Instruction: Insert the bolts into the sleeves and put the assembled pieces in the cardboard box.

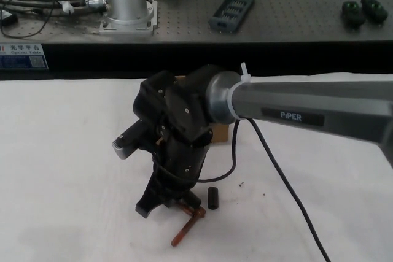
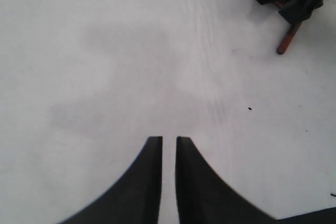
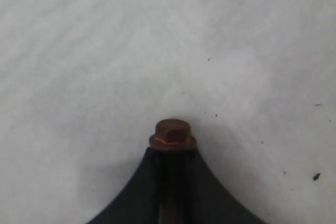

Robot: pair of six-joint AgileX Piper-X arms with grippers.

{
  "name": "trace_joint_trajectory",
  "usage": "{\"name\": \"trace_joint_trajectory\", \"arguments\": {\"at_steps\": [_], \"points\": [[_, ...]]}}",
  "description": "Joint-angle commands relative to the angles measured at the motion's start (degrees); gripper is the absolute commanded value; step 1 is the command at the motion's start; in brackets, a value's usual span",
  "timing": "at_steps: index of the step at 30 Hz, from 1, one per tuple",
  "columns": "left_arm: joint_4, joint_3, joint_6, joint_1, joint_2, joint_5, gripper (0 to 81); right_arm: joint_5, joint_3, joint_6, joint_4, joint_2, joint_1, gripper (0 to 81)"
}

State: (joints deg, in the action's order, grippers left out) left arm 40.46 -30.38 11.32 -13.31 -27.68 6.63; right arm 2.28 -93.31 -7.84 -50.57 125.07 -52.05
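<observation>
Two tools are on record. We find the right tool [image 1: 184,204] pointed down at the white-covered surface [image 1: 73,151], its fingers clamped on a copper-coloured bolt [image 1: 187,228]. In the right wrist view the bolt's hexagonal flanged head sits just past the fingertips, with the shank running back between them. In the high view another bolt lies loose and slanted on the cloth by the tool. One black sleeve [image 1: 213,197] lies on its side on the cloth just beside this tool, apart from the bolt. We note the cardboard box [image 1: 221,132] farther back, largely hidden behind the right arm's wrist. The left tool [image 2: 169,140] hangs over bare cloth, well apart from the bolt, fingers drawn almost together with a slim gap and nothing between them.
</observation>
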Motion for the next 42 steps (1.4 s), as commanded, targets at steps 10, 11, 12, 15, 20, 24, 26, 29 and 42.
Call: {"name": "trace_joint_trajectory", "arguments": {"at_steps": [10,11,12,15,20,24,26,29,42], "points": [[-12.6,0.0,0.4,0.1,0.1,11.9,7.4,1.3,0.7,-0.7,1.7,-15.3,-0.1,3.7],[-14.8,0.0,3.1,0.1,0.1,11.9,7.4,1.2,1.3,-0.7,1.6,-17.1,-0.1,3.7],[-16.3,0.0,6.1,0.1,-0.4,11.9,7.4,1.1,2.1,-0.3,1.6,-19.0,0.0,3.7],[-17.5,0.0,14.1,0.1,-2.7,12.2,7.4,1.1,5.9,0.6,2.0,-25.2,1.0,3.7],[-19.5,-0.4,22.3,-1.4,-9.7,12.0,10.0,-0.4,15.3,1.0,2.2,-36.5,3.5,3.7],[-24.5,-1.5,28.6,-4.7,-15.4,11.4,11.7,-4.2,23.5,1.6,2.2,-46.6,5.9,3.7],[-26.0,-2.3,30.4,-6.9,-18.2,10.0,11.7,-4.9,27.2,1.8,2.2,-51.6,7.2,3.7],[-27.1,-4.1,30.7,-11.1,-23.5,6.0,11.7,-5.6,32.6,3.2,2.1,-59.7,9.5,3.7],[-26.3,-18.7,36.9,-26.8,-49.1,-12.0,11.7,-8.3,46.6,7.8,-4.1,-85.3,16.7,3.7]]}}
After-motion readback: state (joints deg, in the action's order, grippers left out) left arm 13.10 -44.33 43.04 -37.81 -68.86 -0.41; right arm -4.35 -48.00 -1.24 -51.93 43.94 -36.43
